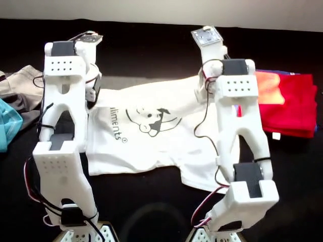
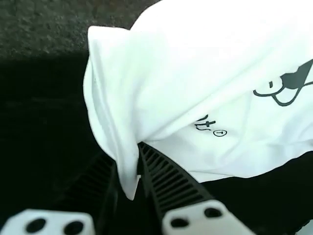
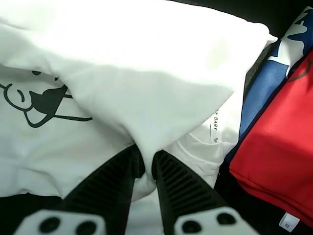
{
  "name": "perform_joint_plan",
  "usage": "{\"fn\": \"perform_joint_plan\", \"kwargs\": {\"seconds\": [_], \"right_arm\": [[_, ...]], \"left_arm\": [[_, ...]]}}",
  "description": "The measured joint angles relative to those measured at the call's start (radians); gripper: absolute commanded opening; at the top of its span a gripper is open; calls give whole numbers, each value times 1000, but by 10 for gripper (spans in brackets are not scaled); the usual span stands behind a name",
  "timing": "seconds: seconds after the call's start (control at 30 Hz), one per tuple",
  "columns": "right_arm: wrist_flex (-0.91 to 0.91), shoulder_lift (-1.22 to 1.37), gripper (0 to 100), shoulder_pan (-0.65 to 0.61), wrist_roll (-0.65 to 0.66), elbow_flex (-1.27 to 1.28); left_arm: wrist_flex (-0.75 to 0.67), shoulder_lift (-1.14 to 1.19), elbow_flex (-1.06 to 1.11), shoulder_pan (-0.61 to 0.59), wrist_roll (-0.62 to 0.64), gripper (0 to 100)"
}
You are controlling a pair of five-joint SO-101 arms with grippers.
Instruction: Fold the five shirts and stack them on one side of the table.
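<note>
From above, the white shirt [image 1: 151, 136] lies flat in the middle of the frame. Its long side runs left to right between the two arms. The folded red shirt [image 1: 287, 111] sits at the right edge, nearer the right arm.

In the left wrist view, the left gripper [image 2: 128, 164] pinches a fold of the white shirt's edge.

In the right wrist view, the right gripper [image 3: 146, 159] pinches another fold. The red shirt lies just beside it, maybe touching the white one.
</note>
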Motion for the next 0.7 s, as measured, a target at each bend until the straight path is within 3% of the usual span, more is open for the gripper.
{"fn": "perform_joint_plan", "kwargs": {"seconds": [0.37, 0.7], "right_arm": [[-169, -586, 5, 94, -2, 747], [46, -818, 5, 112, 48, 847]], "left_arm": [[0, -264, 453, -2, 0, 10], [-135, -430, 813, -2, -29, 10]]}}
